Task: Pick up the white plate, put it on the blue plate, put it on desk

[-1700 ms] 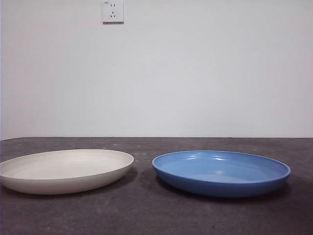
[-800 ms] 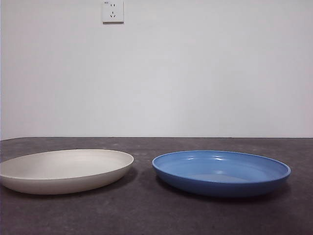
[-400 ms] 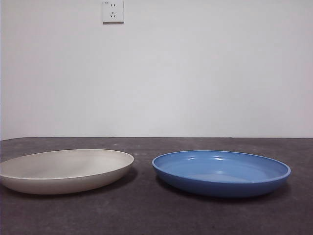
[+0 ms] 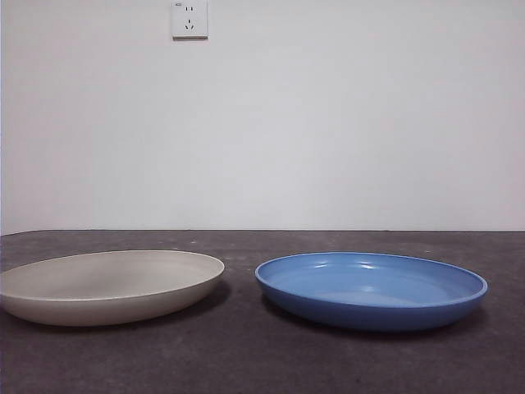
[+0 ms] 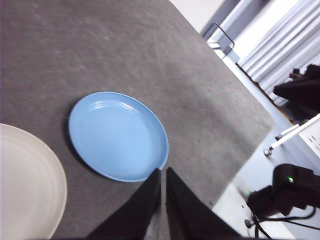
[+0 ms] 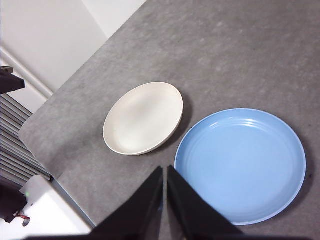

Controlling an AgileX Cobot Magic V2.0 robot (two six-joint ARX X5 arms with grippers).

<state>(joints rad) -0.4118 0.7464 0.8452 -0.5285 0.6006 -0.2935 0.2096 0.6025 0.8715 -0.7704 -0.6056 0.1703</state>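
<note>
A plain pale wall (image 4: 328,123) with a white socket plate (image 4: 189,19) backs the broad, dark grey, mottled matte desk (image 4: 246,353). On it lie the round, shallow, cream-white plate (image 4: 111,286) and the round, glossy blue plate (image 4: 371,289), side by side with a narrow strip of bare desk between their rims. Bare surface lies all around both plates. The left gripper (image 5: 163,172) and the right gripper (image 6: 164,170) hang high above, jaws pressed together, holding nothing.
</note>
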